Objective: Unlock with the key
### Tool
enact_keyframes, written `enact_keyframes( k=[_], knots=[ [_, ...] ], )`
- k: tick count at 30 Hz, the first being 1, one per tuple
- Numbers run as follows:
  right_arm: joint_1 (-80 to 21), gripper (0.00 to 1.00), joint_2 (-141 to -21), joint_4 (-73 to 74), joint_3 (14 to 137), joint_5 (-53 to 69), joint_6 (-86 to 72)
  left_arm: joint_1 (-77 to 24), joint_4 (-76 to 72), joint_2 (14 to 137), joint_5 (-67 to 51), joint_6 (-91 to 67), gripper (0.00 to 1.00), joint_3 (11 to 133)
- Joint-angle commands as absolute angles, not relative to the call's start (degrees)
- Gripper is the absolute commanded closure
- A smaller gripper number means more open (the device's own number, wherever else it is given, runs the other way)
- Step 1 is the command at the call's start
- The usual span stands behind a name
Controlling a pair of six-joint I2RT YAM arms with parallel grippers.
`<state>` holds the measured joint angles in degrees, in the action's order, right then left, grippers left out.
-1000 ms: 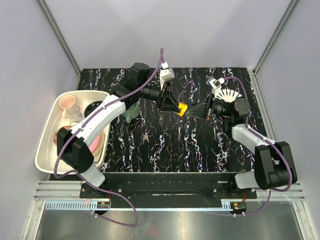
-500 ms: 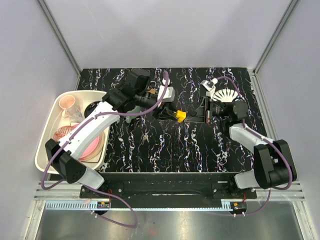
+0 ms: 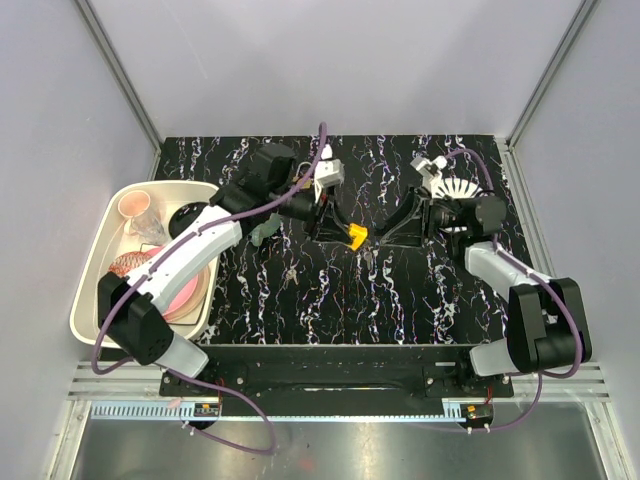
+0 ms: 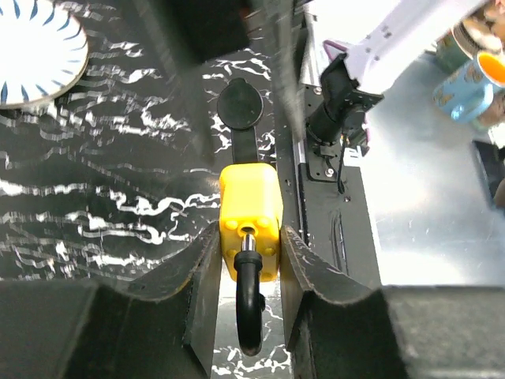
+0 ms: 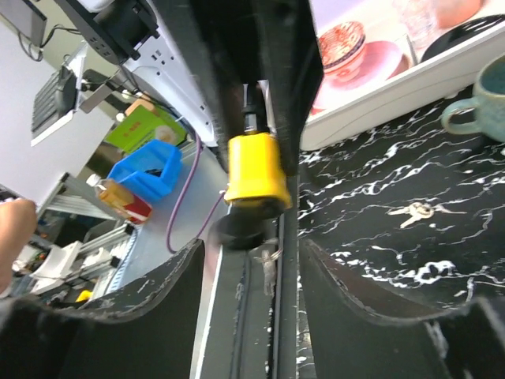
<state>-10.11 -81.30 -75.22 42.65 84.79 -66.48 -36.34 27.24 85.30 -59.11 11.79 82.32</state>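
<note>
Black, white-veined tabletop (image 3: 400, 300). Item: yellow block padlock with black shackle (image 4: 250, 217), mid-table, clamped between the fingers of the left gripper (image 4: 250, 245). Right gripper (image 3: 388, 238) just beside it, jaws parted, holding nothing. Silver keys (image 5: 418, 211) lie on the tabletop, apart from both grippers.

Cream tray (image 3: 170, 185) of dishes, striped plate (image 3: 462, 187), teal mug (image 5: 483, 101)

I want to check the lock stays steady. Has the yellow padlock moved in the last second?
Yes. In the top view the yellow padlock has shifted slightly toward the robot's side, away from the striped plate.
</note>
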Motion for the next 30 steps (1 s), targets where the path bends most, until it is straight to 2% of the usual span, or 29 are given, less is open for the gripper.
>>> enact_keyframes(
  k=[1, 3, 9, 12, 14, 15, 16, 18, 19, 24, 25, 28, 30],
  knots=[
    [-7.7, 0.42, -79.1, -86.6, 42.8, 93.2, -61.8, -32.3, 12.5, 85.7, -59.7, -4.5, 1.0, 79.7],
    [-6.9, 0.39, -78.4, -86.7, 42.9, 94.7, -61.3, -31.6, 13.1, 86.8, -58.8, -6.8, 1.0, 80.8],
    [-2.6, 0.38, -78.0, -86.2, 45.3, 93.4, -61.7, -30.6, 15.6, 92.1, -55.0, -13.5, 1.0, 83.8],
    [-1.1, 0.39, -78.9, -85.9, 48.0, 87.6, -69.1, -30.6, 14.7, 93.0, -52.9, -15.7, 1.0, 83.1],
    [-0.7, 0.32, -77.5, -80.2, 48.6, 81.3, -68.1, -30.7, 13.6, 92.6, -51.3, -16.2, 1.0, 82.4],
    [-0.6, 0.32, -74.4, -64.5, 48.9, 78.9, -64.4, -30.7, 12.8, 92.5, -51.4, -16.7, 1.0, 81.3],
    [-0.8, 0.32, -72.2, -52.6, 49.6, 71.2, -59.1, -30.7, 11.6, 92.0, -51.6, -17.4, 1.0, 80.9],
    [-3.8, 0.3, -65.8, -25.2, 53.2, 64.5, -39.2, -30.6, 10.4, 91.3, -51.4, -18.2, 1.0, 79.7],
    [-5.0, 0.29, -64.2, -19.0, 54.3, 57.6, -27.7, -30.7, 9.6, 91.1, -51.3, -18.5, 1.0, 79.5],
    [-10.3, 0.26, -62.4, -1.5, 58.4, 52.5, -3.6, -30.7, 10.6, 91.2, -49.7, -19.4, 1.0, 80.4],
    [-11.5, 0.25, -62.2, 2.5, 59.0, 49.6, 8.9, -30.7, 10.8, 91.4, -49.6, -20.1, 1.0, 80.5],
    [-17.6, 0.24, -62.5, 14.3, 60.5, 42.6, 29.6, -30.7, 10.7, 91.3, -49.7, -21.2, 1.0, 80.2],
    [-19.9, 0.24, -62.5, 16.9, 60.1, 39.7, 34.8, -30.7, 10.5, 91.3, -49.9, -21.4, 1.0, 79.8]
  ],
)
